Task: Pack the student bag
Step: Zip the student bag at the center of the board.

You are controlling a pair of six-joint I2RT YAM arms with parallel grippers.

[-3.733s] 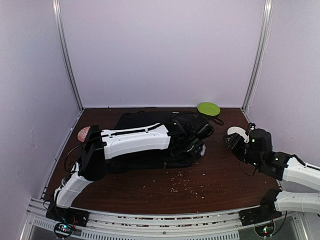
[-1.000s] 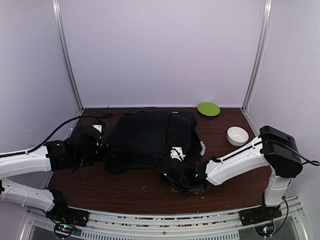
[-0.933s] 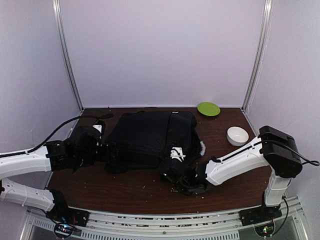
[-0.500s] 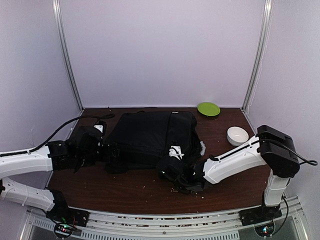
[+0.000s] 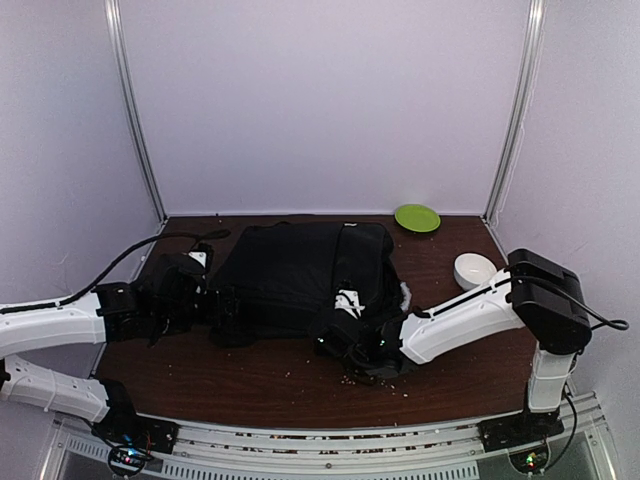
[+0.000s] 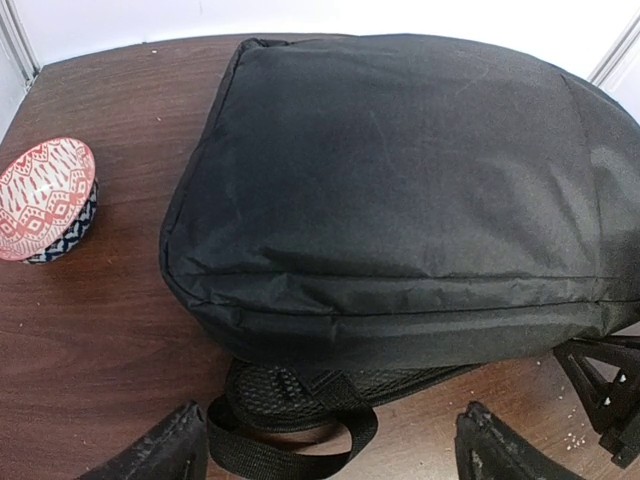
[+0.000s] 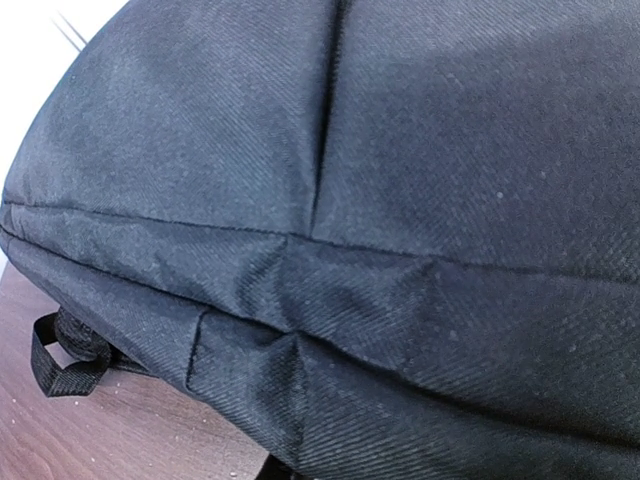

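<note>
The student bag (image 5: 295, 270) is a large black backpack lying flat in the middle of the table. It fills the left wrist view (image 6: 400, 170) and the right wrist view (image 7: 400, 200). My left gripper (image 5: 215, 302) hovers at the bag's left end, open (image 6: 335, 458), its fingertips (image 6: 185, 450) wide apart on either side of a black strap loop (image 6: 290, 455). My right gripper (image 5: 340, 338) presses into the bag's near right corner. Its fingers are hidden under puckered fabric that gathers toward them, so it looks shut on the bag's edge.
A red-patterned bowl (image 6: 45, 195) sits left of the bag. A white bowl (image 5: 474, 270) and a green plate (image 5: 417, 217) stand at the back right. Crumbs (image 5: 352, 378) lie scattered on the brown table near the right wrist.
My right gripper has come down from beside the white bowl to the bag's near right corner and closed onto the fabric. The left arm has moved back from over the bag to its left end, and the bag has stayed put.
</note>
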